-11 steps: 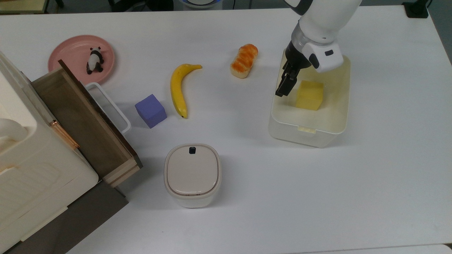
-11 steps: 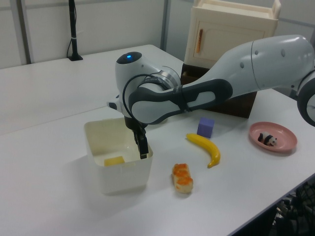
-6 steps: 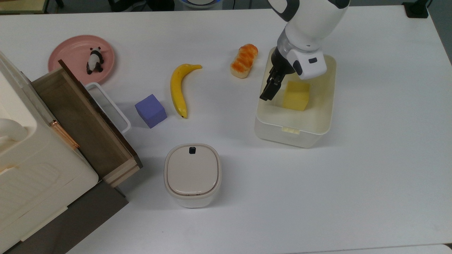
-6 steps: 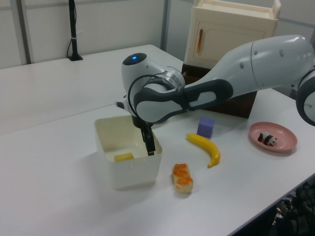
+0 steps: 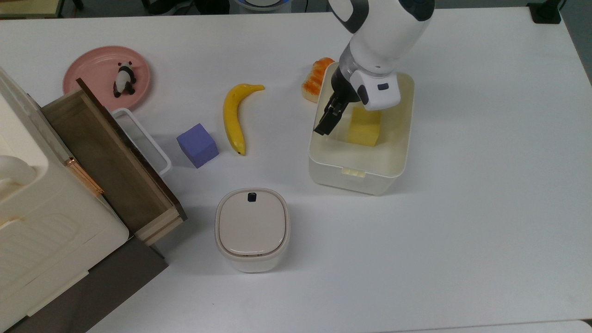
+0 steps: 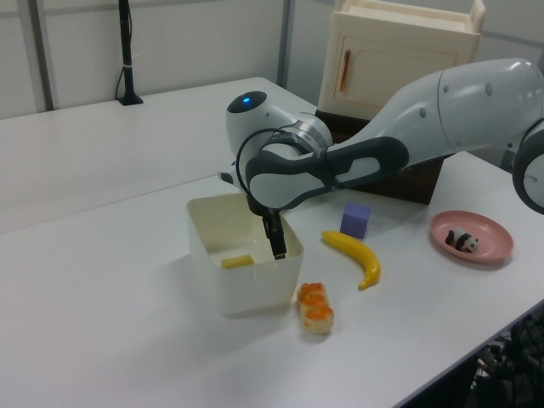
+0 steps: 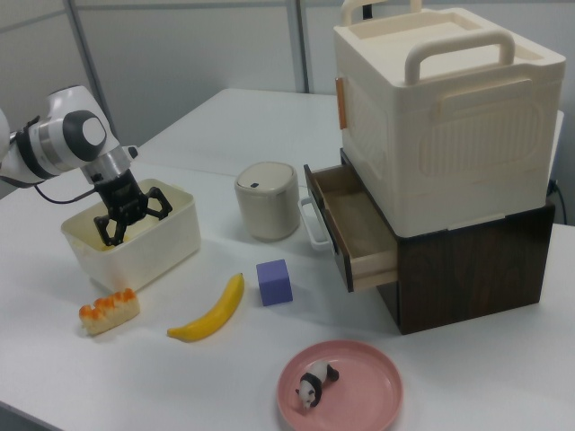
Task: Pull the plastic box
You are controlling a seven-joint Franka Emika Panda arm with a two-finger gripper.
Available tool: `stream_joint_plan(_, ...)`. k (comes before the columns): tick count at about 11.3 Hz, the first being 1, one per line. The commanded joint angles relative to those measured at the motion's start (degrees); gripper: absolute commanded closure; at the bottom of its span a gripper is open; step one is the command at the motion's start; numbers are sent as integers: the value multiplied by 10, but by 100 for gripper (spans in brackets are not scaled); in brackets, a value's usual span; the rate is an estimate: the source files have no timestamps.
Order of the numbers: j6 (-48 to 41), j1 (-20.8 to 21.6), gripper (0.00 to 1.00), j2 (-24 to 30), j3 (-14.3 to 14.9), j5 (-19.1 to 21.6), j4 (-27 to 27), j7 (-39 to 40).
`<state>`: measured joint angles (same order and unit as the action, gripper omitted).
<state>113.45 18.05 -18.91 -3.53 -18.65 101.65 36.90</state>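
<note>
The plastic box (image 5: 356,167) is a cream-white open tub on the white table, right of centre in the top view, with a yellow block (image 5: 365,128) inside it. It also appears in the left view (image 6: 255,289) and the right view (image 7: 148,251). My gripper (image 5: 325,124) reaches down at the wall of the box on the top view's left, and its black fingers are wide open at that rim. The left view shows the gripper (image 6: 276,245) at the rim nearest the banana. The right view shows it (image 7: 117,232) over the box.
A bread roll (image 5: 315,78) touches the box's far left corner. A banana (image 5: 232,115), a purple cube (image 5: 197,144) and a lidded beige bin (image 5: 252,229) lie to the top view's left. A pink plate (image 5: 90,74) and a cabinet with an open drawer (image 5: 111,157) stand farther left.
The gripper has dragged the plastic box toward the top view's left, carrying the yellow block along. The box's corner now meets the bread roll.
</note>
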Motion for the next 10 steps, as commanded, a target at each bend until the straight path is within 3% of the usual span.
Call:
stream_joint_plan(1, -8, 4, 0, 21, 4, -11, 8, -67)
stream_joint_plan(3, -7, 3, 0, 21, 4, -2, -41, -154)
stream_joint_plan(5, -7, 3, 0, 38, 0, 13, -75, -289)
stream_joint_plan(7, -11, 1, 0, 71, 0, 52, -81, -391)
stream_joint_plan(9, -74, -52, 0, 121, -7, 79, -80, -445)
stream_joint_plan(10, -89, -89, 0, 140, -11, 111, -82, -458)
